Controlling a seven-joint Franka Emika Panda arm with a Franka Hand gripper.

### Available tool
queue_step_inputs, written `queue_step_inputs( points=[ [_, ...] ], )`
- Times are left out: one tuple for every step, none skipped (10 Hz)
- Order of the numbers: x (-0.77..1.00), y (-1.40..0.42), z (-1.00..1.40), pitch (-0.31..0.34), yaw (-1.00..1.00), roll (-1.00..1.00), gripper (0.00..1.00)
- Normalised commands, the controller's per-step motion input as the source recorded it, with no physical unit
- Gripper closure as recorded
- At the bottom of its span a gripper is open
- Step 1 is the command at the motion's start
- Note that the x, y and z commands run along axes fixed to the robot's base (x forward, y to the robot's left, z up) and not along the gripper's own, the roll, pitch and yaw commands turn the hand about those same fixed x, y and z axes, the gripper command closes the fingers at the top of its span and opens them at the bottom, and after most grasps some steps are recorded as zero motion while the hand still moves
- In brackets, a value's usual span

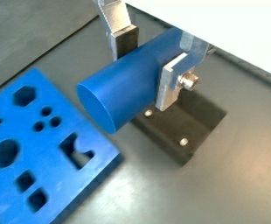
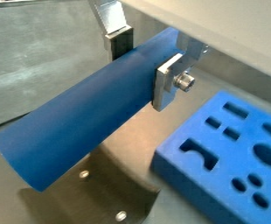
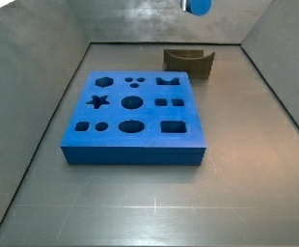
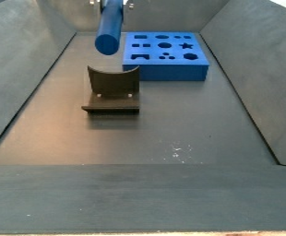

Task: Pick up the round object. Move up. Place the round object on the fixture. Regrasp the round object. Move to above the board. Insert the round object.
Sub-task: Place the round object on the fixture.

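The round object (image 2: 86, 118), a long blue cylinder, is seen held off the floor, clamped between the silver finger plates (image 2: 170, 80) of the gripper (image 1: 149, 59); the jaws are closed on it near one end, so that most of its length juts out past them. In a side view the cylinder (image 4: 109, 28) is found at the upper left of the frame, hanging tilted above the fixture (image 4: 113, 88), which stands in the left middle of the frame on the dark floor; the gripper itself is mostly cut off by the upper edge there. In a side view only the round end of the cylinder (image 3: 199, 6) appears at the top edge, above the fixture (image 3: 190, 63) in the upper middle. The board (image 3: 133, 118), with its cut-out holes, lies at the centre of that frame, just beside the fixture and apart from it, and every hole is seen empty. From this it is judged that the pick-up and the lift are done, and that the placing on the fixture is either in hand or about to be begun, the cylinder being well clear of the holder. The regrasp, the move to above the board and the insertion are all left to be done.
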Motion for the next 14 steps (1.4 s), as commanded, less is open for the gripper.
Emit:
queue_step_inputs(
  points=[
    [0.06, -0.02, 0.0, 0.133, 0.01, -1.0, 1.0],
    [0.07, 0.01, -0.01, 0.143, 0.0, -1.0, 1.0],
    [0.08, 0.02, -0.02, 0.15, -0.01, -1.0, 1.0],
    [0.09, 0.03, -0.02, 0.163, -0.03, -1.0, 1.0],
    [0.09, 0.04, -0.02, 0.172, -0.05, -1.0, 1.0],
    [0.08, 0.04, -0.02, 0.18, -0.08, -1.0, 1.0],
    [0.08, 0.04, -0.02, 0.181, -0.1, -1.0, 1.0],
    [0.08, 0.04, -0.02, 0.188, -0.14, -1.0, 1.0],
    [0.08, 0.04, -0.02, 0.192, -0.19, -1.0, 1.0],
    [0.09, 0.05, -0.02, 0.155, -0.22, -0.83, 1.0],
    [0.09, 0.05, -0.02, 0.115, -0.23, -0.66, 1.0],
    [0.09, 0.05, -0.03, 0.065, -0.22, -0.42, 1.0],
    [0.08, 0.04, -0.02, 0.038, -0.22, -0.32, 1.0],
    [0.07, 0.03, -0.01, -0.009, -0.19, -0.2, 1.0]
  ],
)
